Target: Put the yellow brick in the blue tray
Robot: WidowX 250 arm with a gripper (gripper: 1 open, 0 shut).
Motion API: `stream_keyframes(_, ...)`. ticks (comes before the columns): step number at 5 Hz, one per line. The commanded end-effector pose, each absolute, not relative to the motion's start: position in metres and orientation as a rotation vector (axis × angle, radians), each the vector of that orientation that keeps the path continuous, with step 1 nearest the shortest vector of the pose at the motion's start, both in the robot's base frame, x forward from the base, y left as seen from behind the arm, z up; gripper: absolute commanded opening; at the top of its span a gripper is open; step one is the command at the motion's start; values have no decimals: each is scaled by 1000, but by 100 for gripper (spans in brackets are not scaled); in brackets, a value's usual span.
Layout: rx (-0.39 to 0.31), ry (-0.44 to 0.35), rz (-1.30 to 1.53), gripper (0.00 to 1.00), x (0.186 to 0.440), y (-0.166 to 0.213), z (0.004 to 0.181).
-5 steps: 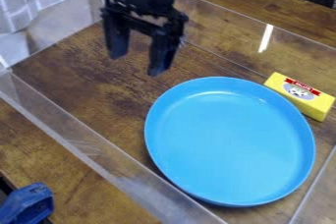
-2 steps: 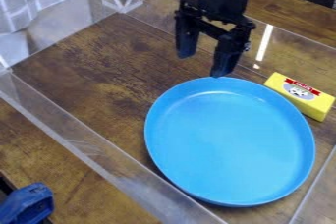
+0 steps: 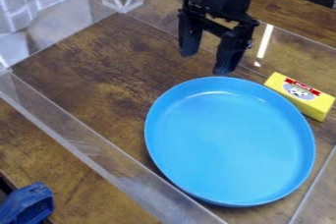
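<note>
Since a second ago the gripper has travelled from well left of the blue tray to just above its far rim. Its jaws stand wide apart, holding nothing. The yellow brick lies unmoved on the wooden table, touching the tray's right edge.

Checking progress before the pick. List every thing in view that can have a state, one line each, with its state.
gripper: open, holding nothing, pointing down above the table beyond the tray's far rim.
yellow brick: lying flat on the table, label up, to the right of the tray, not gripped.
blue tray: upright on the table, nothing in it.
</note>
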State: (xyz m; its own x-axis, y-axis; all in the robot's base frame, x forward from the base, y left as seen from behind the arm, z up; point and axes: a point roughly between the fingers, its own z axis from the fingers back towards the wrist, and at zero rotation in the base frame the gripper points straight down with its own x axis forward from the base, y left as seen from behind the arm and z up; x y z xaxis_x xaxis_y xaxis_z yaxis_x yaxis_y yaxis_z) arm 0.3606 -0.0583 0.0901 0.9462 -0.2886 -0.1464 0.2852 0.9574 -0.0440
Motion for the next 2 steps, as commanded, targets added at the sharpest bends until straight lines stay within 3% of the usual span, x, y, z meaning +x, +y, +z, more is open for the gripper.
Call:
stream_keyframes(1, -28, 81, -303, 100, 381, -58, 103)
stream_keyframes(2, -30, 90, -336, 100, 392, -65, 92)
